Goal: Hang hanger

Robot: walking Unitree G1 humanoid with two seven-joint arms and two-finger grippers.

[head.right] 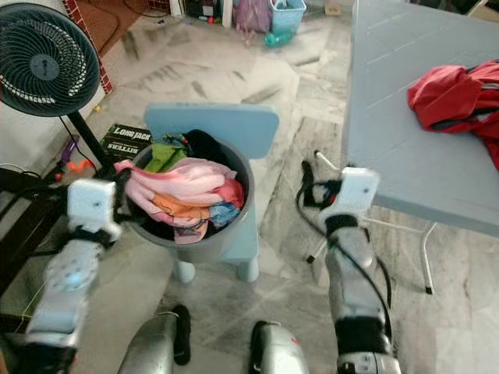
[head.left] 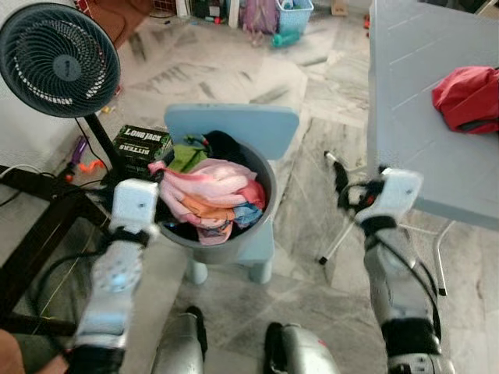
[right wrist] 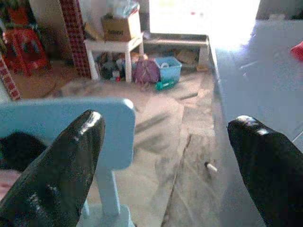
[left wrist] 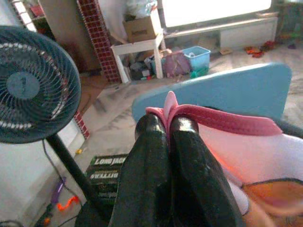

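A grey laundry basket (head.left: 251, 238) full of mixed clothes stands on a small light blue chair (head.left: 234, 125) in front of me. On top of the pile lies a pink garment (head.left: 207, 181). My left gripper (left wrist: 166, 127) is at the basket's left rim, shut on a folded pink edge of that garment (left wrist: 227, 120). My right gripper (right wrist: 175, 137) hovers open with nothing between its fingers, right of the chair and close to the edge of the grey table (head.left: 421, 93). Its black fingers (head.left: 341, 181) point toward the far floor.
A red garment (head.left: 468, 97) lies on the grey table at the right. A standing fan (head.left: 58, 58) and a green-black box (head.left: 144, 144) are at the left, with a black frame (head.left: 31, 234) and cables nearer. Marble floor stretches behind the chair.
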